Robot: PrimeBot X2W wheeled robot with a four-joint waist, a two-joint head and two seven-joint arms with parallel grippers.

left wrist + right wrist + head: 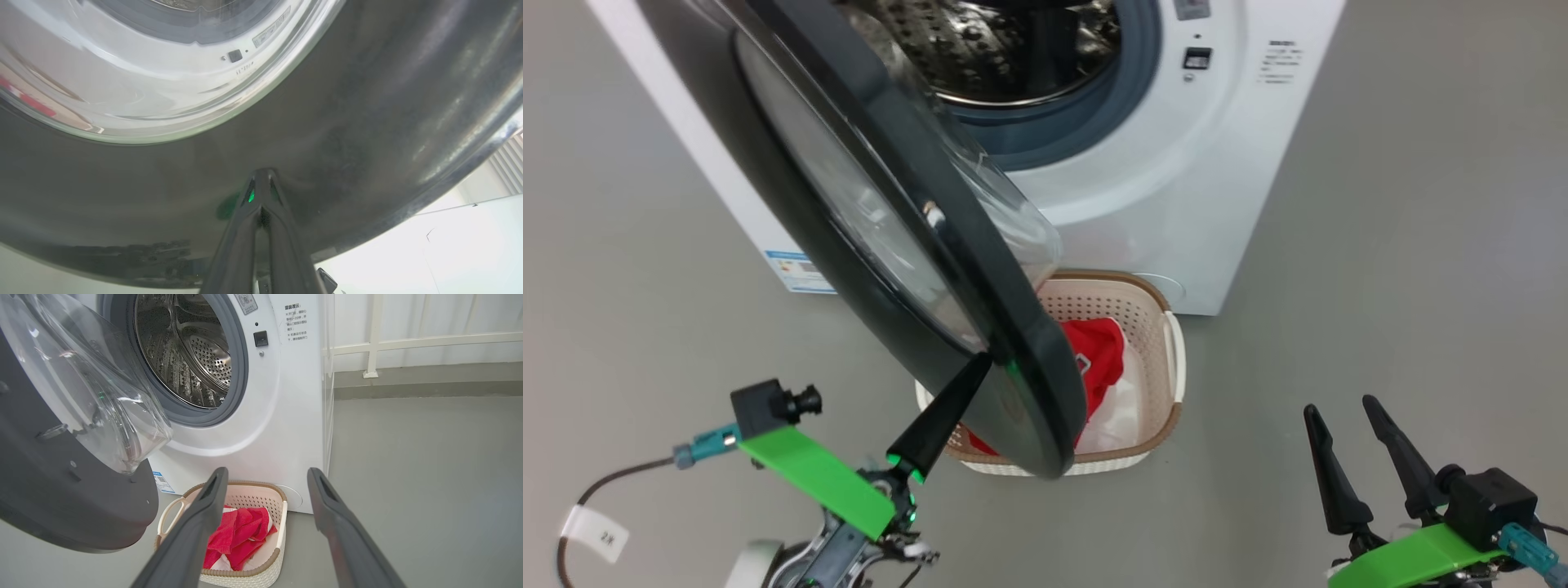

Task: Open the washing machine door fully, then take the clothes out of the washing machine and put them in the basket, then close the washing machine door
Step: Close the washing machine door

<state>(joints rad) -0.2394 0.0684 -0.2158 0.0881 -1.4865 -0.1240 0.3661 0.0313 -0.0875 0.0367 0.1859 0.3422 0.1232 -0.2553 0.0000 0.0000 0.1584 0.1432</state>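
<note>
The washing machine (1176, 204) stands at the top of the head view, its steel drum (192, 355) bare inside. The washing machine door (1029, 359) hangs partly open, swung out over the basket (1168, 343). My left gripper (980, 367) is shut, with its joined tips pressed against the door's black outer rim (367, 122) just below the glass window (143, 81). The clothes (1098, 351), red with white, lie in the cream basket (282, 522) on the floor in front of the machine. My right gripper (1341, 404) is open at the lower right, holding nothing, pointing forward to the right of the basket.
Grey floor surrounds the machine. A white railing (372, 347) and wall stand behind it on the right. A cable with a paper tag (600, 535) trails from my left wrist. The door's lower edge overhangs the basket's left half.
</note>
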